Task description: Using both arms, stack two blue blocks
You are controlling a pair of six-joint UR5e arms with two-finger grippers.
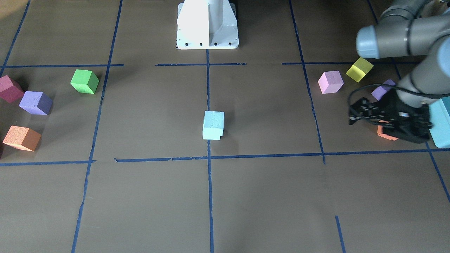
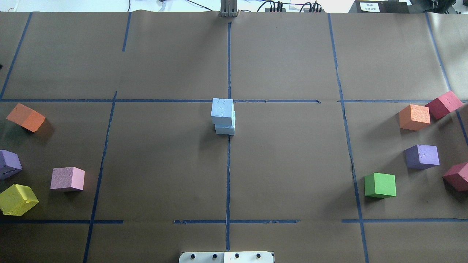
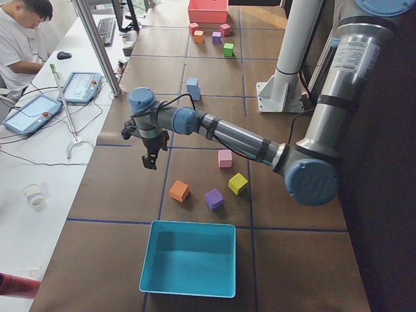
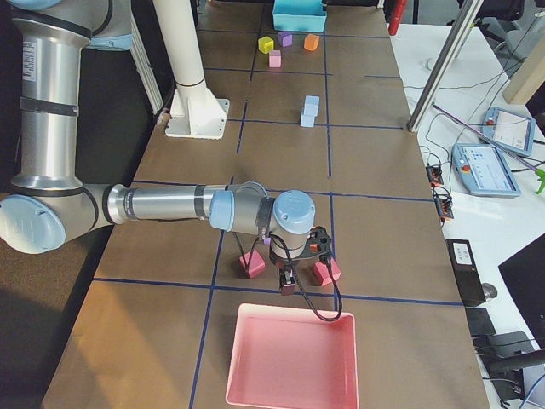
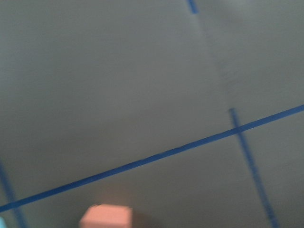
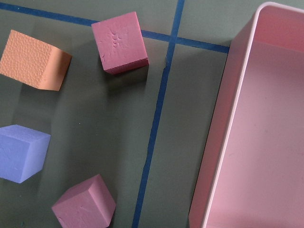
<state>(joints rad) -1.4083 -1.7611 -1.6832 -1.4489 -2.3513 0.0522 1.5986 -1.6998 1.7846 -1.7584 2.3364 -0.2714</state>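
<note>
The two blue blocks stand stacked at the table's centre. The pale sky-blue one with a grainy top [image 2: 222,110] sits on the pale cyan one [image 2: 225,129], slightly offset. The stack also shows in the front view [image 1: 213,125] and far off in both side views [image 3: 193,88] [image 4: 310,111]. My left gripper [image 1: 353,114] hangs open and empty far to the side, over an orange cube [image 1: 385,134]. My right gripper [image 4: 288,285] hangs over red cubes by a pink tray; it is open. Neither gripper touches the stack.
Pink [image 1: 330,82], yellow [image 1: 359,69] and purple [image 1: 382,90] cubes and a teal box [image 3: 188,260] lie on my left side. Green [image 2: 380,185], purple [image 2: 422,156], orange [image 2: 414,117] and red [image 2: 443,104] cubes and a pink tray [image 4: 289,358] lie on my right. The white pedestal [image 1: 207,24] stands at the base.
</note>
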